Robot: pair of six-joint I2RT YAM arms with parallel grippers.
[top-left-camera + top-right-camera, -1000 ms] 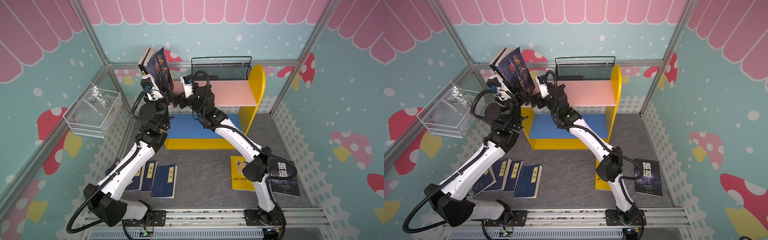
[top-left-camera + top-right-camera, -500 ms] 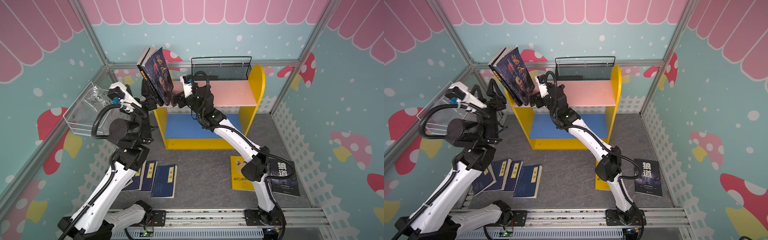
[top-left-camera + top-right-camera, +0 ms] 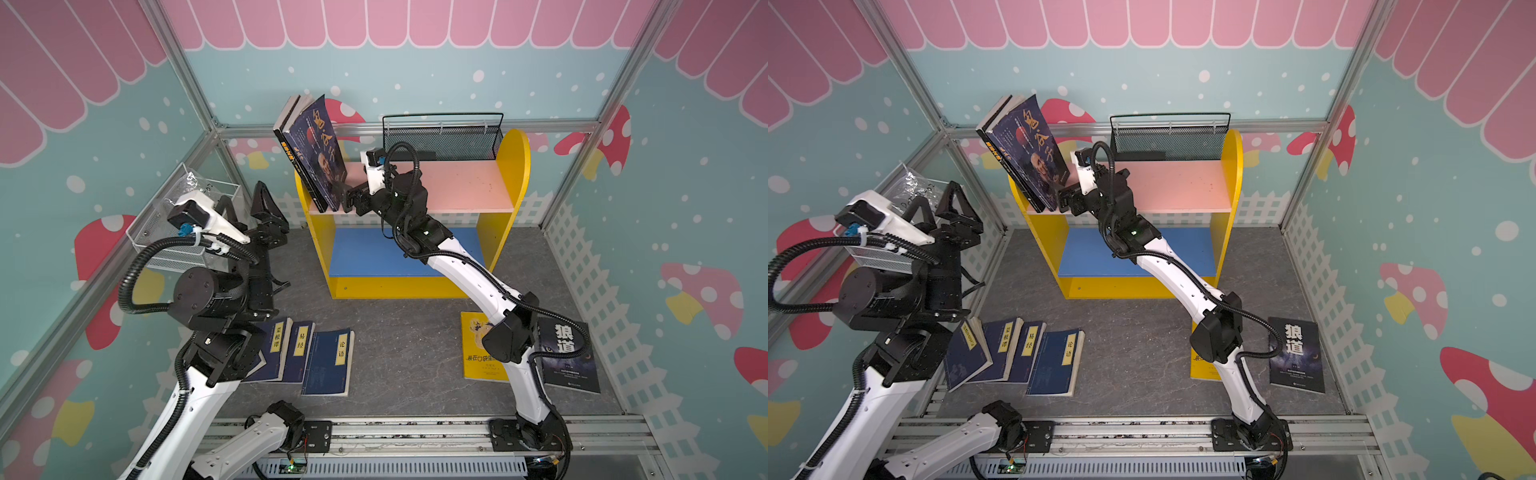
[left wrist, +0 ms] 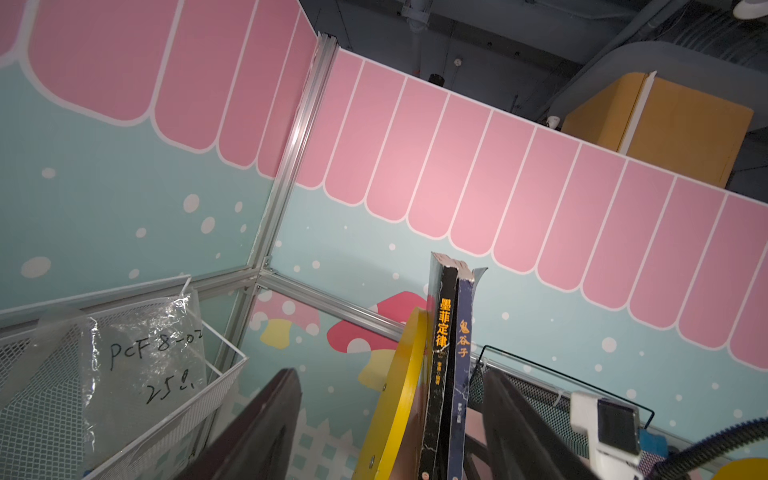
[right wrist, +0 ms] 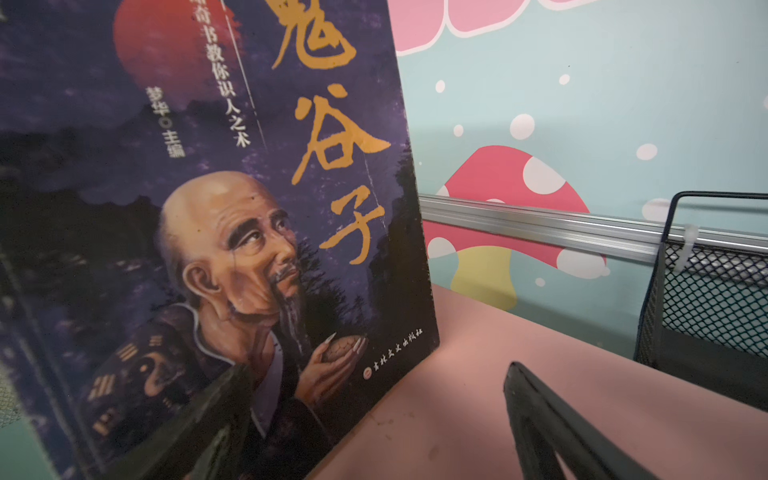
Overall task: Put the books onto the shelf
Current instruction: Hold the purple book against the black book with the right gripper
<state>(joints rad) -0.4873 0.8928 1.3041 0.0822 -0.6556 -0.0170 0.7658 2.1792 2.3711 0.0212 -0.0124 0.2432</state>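
Two books stand on the pink upper board of the shelf, leaning on its left yellow side: a black one and a dark portrait-cover one. My right gripper is open beside the portrait cover, one finger close against it. My left gripper is open and empty, left of the shelf, facing both spines. Four navy books lie on the floor at front left. A yellow book and a black book lie at front right.
A black wire mesh basket sits at the back of the pink board. A white wire basket holding a plastic bag hangs on the left wall, just behind my left wrist. The blue lower board lies under my right forearm.
My left gripper has let go of the books, opened, and drawn back to the left, away from the shelf. The two books stay standing. My right gripper has stayed at the portrait cover.
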